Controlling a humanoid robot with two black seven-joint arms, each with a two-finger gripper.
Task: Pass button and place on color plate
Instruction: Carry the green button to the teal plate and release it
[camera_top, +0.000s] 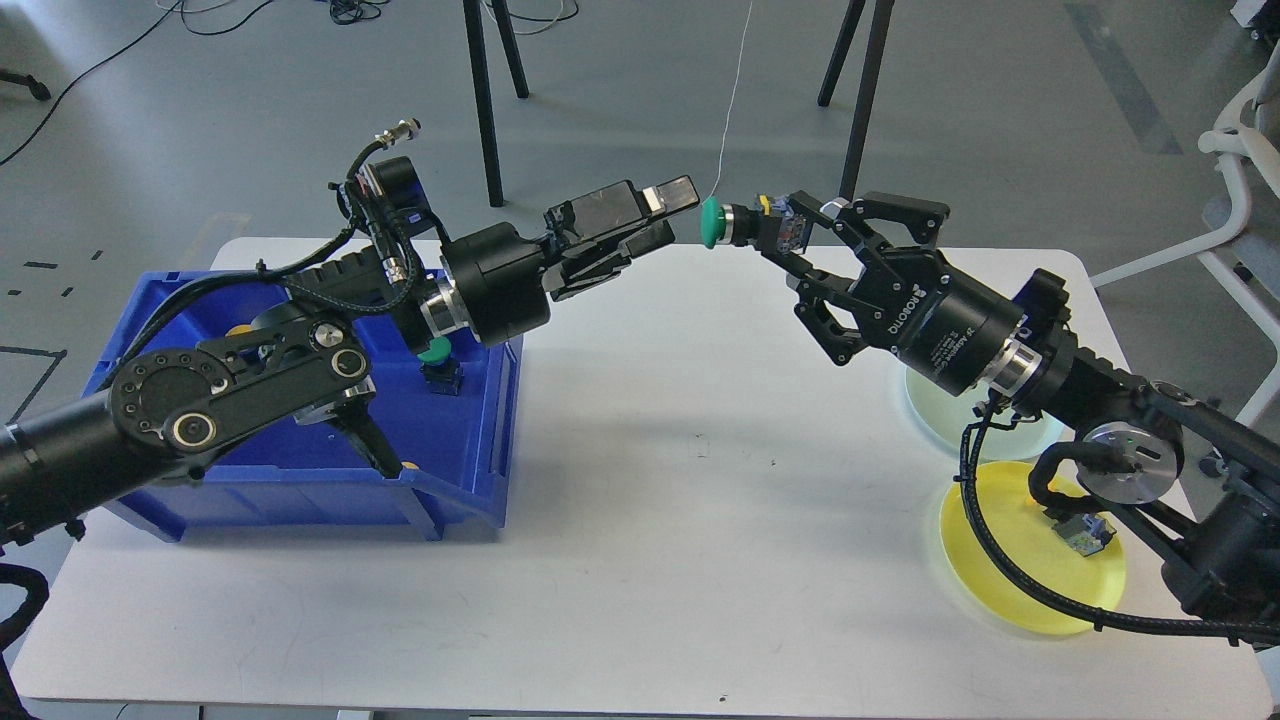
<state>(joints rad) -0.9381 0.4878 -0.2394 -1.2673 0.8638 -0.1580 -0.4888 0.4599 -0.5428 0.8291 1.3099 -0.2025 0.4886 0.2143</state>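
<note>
A green-capped push button with a dark body hangs in the air over the far middle of the white table. My right gripper is shut on its body, cap pointing left. My left gripper is open and empty just left of the cap, not touching it. A pale green plate and a yellow plate lie at the right, partly hidden by my right arm. The yellow plate holds a small button part.
A blue bin stands at the left under my left arm, with another green button inside. Black stand legs rise behind the table. A white chair is at the far right.
</note>
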